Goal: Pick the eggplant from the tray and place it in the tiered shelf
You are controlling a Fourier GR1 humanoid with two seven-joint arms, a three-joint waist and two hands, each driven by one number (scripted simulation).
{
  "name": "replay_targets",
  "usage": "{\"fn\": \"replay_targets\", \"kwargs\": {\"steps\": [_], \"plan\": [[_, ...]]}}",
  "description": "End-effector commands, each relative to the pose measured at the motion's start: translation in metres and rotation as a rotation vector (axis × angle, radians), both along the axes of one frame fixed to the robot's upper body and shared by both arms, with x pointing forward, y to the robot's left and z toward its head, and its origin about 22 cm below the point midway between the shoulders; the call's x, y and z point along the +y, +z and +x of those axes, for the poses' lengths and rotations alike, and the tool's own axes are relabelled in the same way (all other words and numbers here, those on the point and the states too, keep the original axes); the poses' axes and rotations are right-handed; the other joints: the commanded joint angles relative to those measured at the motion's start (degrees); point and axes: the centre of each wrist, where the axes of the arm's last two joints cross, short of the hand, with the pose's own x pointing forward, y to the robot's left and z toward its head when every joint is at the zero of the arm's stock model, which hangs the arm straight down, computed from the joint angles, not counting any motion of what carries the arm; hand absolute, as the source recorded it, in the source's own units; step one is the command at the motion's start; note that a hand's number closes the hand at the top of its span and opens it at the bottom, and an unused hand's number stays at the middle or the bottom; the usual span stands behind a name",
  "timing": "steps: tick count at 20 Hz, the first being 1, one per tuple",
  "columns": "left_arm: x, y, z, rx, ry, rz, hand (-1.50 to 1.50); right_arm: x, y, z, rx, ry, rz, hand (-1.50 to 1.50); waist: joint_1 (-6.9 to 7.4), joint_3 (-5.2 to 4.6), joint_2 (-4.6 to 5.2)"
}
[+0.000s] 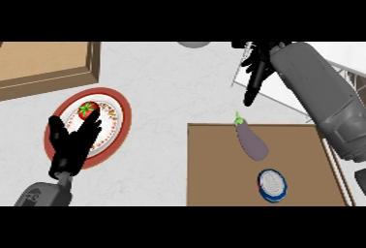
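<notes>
The eggplant (pixel 252 142) lies on the brown tray (pixel 214 169), in its 12 o'clock part, stem end toward 12 o'clock, with a round blue-and-white tin (pixel 273 185) at its 5 o'clock. The right hand (pixel 256 68) hangs at the eggplant's 12 o'clock, apart from it, fingers (pixel 250 94) straight and holding nothing, beside the tiered shelf (pixel 350 75). At the table's (pixel 164 97) 8 o'clock, the left hand (pixel 70 145) rests over a red-rimmed plate (pixel 118 133) bearing a tomato (pixel 87 109), fingers spread wide.

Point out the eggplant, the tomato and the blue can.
eggplant (pixel 252 141), head view, middle of its purple body.
tomato (pixel 87 110), head view, its middle, at the green stem.
blue can (pixel 273 184), head view, centre of its silver lid.
</notes>
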Motion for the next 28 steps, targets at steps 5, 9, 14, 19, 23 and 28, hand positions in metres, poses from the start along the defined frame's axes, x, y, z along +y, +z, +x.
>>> {"fn": "replay_targets", "kwargs": {"steps": [5, 9, 14, 19, 23, 28], "plan": [[0.013, 0.000, -0.006, 0.011, 0.003, 0.004, 0.00, 0.029, -0.038, -0.006, 0.152, 0.106, -0.098, -1.50, 0.21, 0.40, 1.27], [0.016, -0.006, 0.001, 0.023, 0.025, 0.006, 0.00, 0.059, -0.025, -0.005, 0.168, 0.158, -0.156, -1.50, -0.42, 0.34, 1.20], [0.008, -0.009, -0.010, 0.013, 0.023, -0.007, 0.00, 0.058, -0.050, -0.011, 0.167, 0.148, -0.219, -1.50, -0.83, 0.37, 0.99], [0.006, -0.006, -0.009, 0.008, 0.036, -0.010, 0.00, 0.049, -0.051, -0.011, 0.135, 0.159, -0.250, -1.50, -1.24, 0.38, 0.88], [0.004, -0.012, -0.014, 0.044, 0.046, -0.003, 0.00, 0.070, -0.068, -0.020, 0.153, 0.189, -0.243, -1.50, -1.53, 0.38, 0.77], [0.013, -0.005, -0.009, 0.027, 0.029, -0.011, 0.00, 0.063, -0.084, -0.025, 0.160, 0.199, -0.292, -1.50, -1.60, 0.38, 0.76]]}}
